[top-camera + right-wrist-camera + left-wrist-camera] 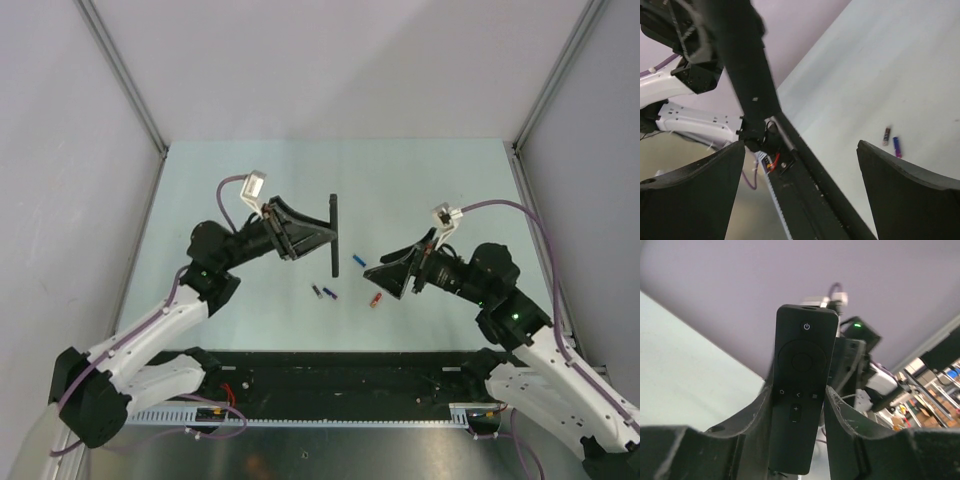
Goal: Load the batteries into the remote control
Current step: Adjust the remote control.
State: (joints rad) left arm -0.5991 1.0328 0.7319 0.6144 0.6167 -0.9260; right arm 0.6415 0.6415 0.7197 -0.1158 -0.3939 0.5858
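Steadiness is my main concern at this step. My left tool (799,400) is clamped on the slim matte black rectangular remote control (801,365) and holds it upright above the pale green surface (250,180). The button face is turned to the left wrist camera, showing a smooth round pad and small printed keys. My right tool (800,147) is spread wide with nothing between its dark moulded fingers (695,190), just beside the remote control on its far side. I judge the loading has not begun, because the batteries lie loose on the surface below: a red-orange cylinder (376,299), a dark cylinder (317,292) beside a bluish-purple cylinder (330,294), and a blue cylinder (358,262) near the right tool's tips. I cannot tell whether the back panel is on or off (that side is only a dark blur in the right wrist view). The casing looks slick, so I'd grip it firmly and push straight along it, not across it. The cells are thin, round and likely to roll, so I'd come down squarely over the middle of one and close slowly.
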